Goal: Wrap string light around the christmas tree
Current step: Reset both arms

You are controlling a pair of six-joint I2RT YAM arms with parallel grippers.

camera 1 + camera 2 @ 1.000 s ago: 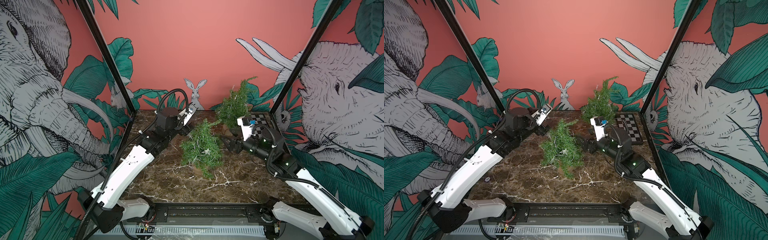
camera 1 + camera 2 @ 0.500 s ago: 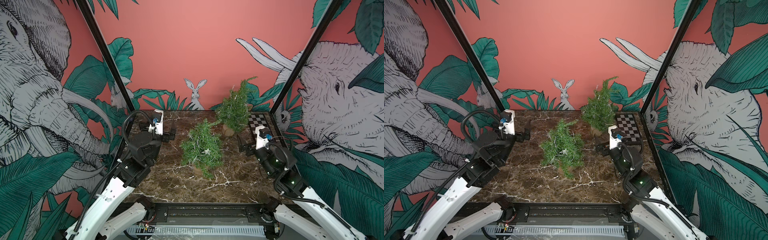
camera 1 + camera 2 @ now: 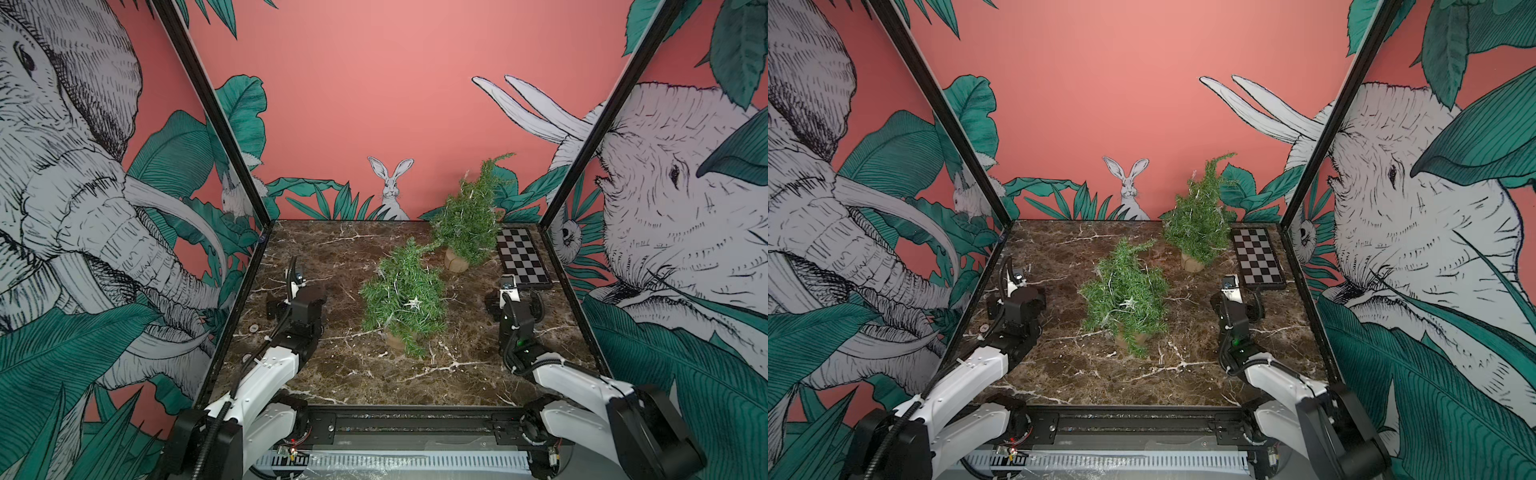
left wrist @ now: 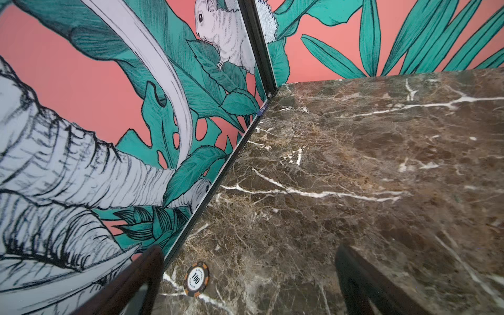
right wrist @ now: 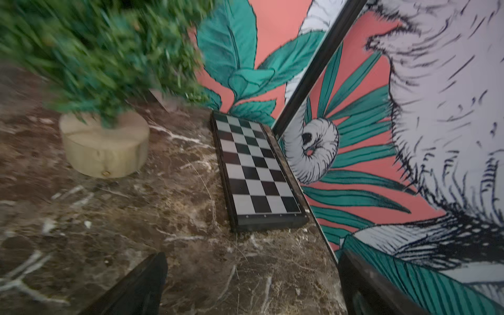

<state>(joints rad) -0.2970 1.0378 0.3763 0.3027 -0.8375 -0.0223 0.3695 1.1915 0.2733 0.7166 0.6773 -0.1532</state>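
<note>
Left gripper (image 4: 248,253): fingers spread, nothing between them, poker chip (image 4: 197,278) just beside one finger. Right gripper (image 5: 253,257): spread too, empty, chessboard (image 5: 256,169) ahead of its fingers. I see the christmas tree (image 3: 403,299) between both grippers, well apart from each, with string light (image 3: 1109,286) threaded through its branches.

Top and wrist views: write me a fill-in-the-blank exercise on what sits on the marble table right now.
1. The nearer Christmas tree carries a silver ____ ornament.
2. The poker chip lies close to the ____ gripper's fingers.
3. The farther Christmas tree stands on a round ____ base, beside the folded chessboard.
4. The left gripper and the right gripper each hold ____.
Missing words: star; left; wooden; nothing.
</note>
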